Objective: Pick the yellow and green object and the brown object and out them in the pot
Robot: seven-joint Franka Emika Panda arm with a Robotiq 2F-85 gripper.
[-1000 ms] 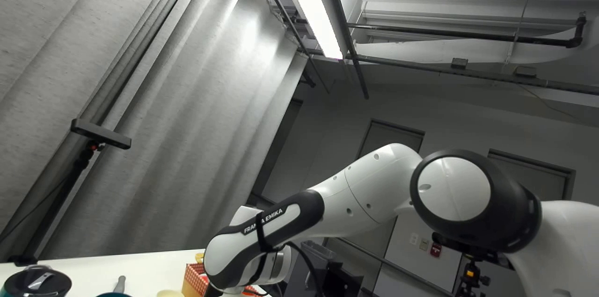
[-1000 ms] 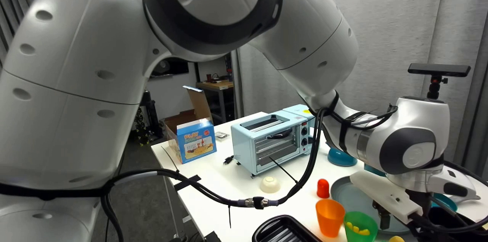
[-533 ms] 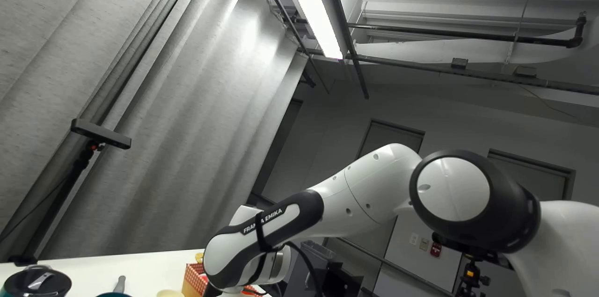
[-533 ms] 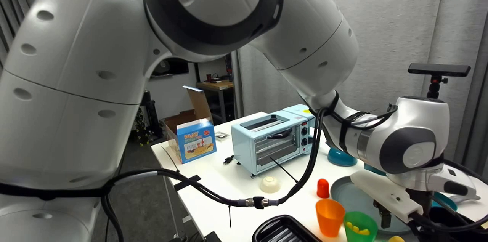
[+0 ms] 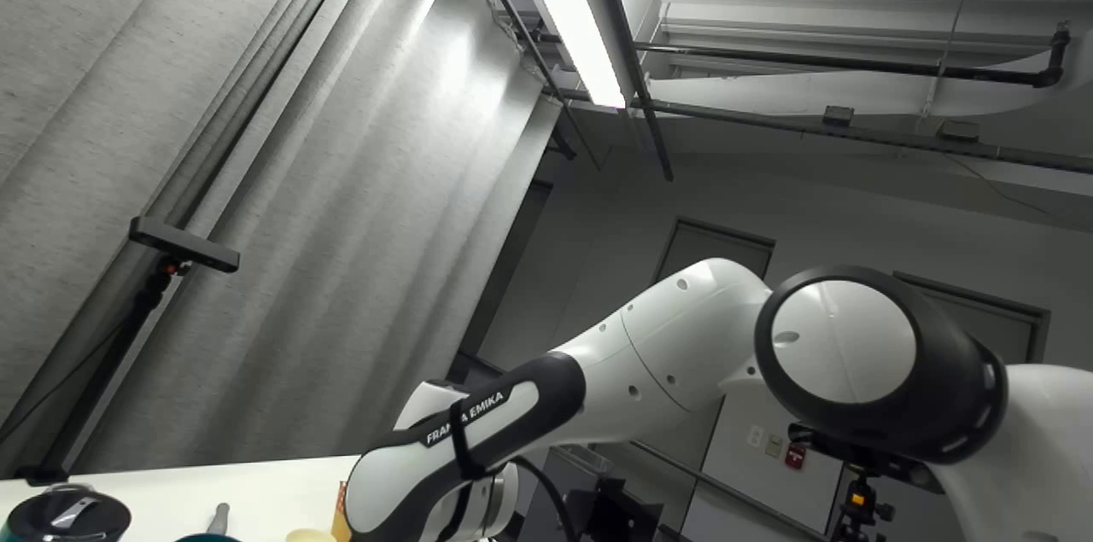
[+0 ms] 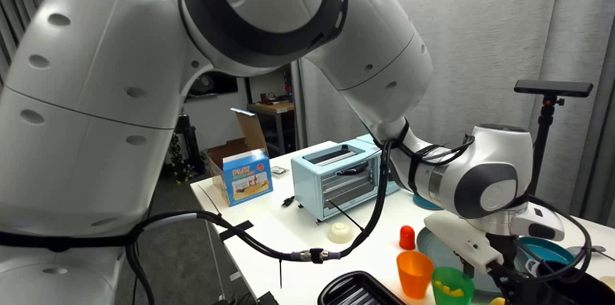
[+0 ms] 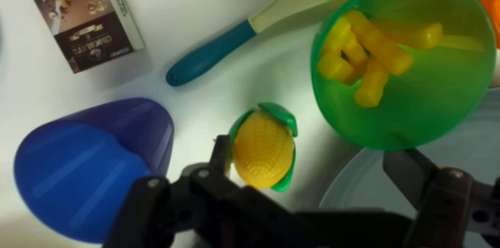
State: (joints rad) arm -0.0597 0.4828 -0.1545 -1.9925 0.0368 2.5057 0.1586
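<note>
The yellow and green object, a toy corn cob point(image 7: 263, 150) with green husk leaves, rests on the white table. Chocolate-box artwork covers the brown object point(image 7: 88, 17), which lies in the wrist view's upper left corner. My gripper point(image 7: 314, 156) is open around the corn in the wrist view. One finger is close beside the cob's left side; the other reaches over the plate, its tip partly behind the green cup's rim. A dark vessel with a pale handle, probably the pot point(image 6: 584, 290), stands at lower right in an exterior view, partly behind cables and the hand.
A green cup point(image 7: 461, 95) with several yellow pieces stands right of the corn, a blue cup point(image 7: 93, 170) left. A spatula point(image 7: 211, 56) lies above. A grey plate point(image 7: 359, 185), orange cup point(image 6: 414, 271), black tray point(image 6: 358, 290) and toaster oven point(image 6: 336, 175) also occupy the table.
During the last half second, the hand has moved left in both exterior views. The green and orange cups appear shifted very slightly left. The gripper has stayed open.
</note>
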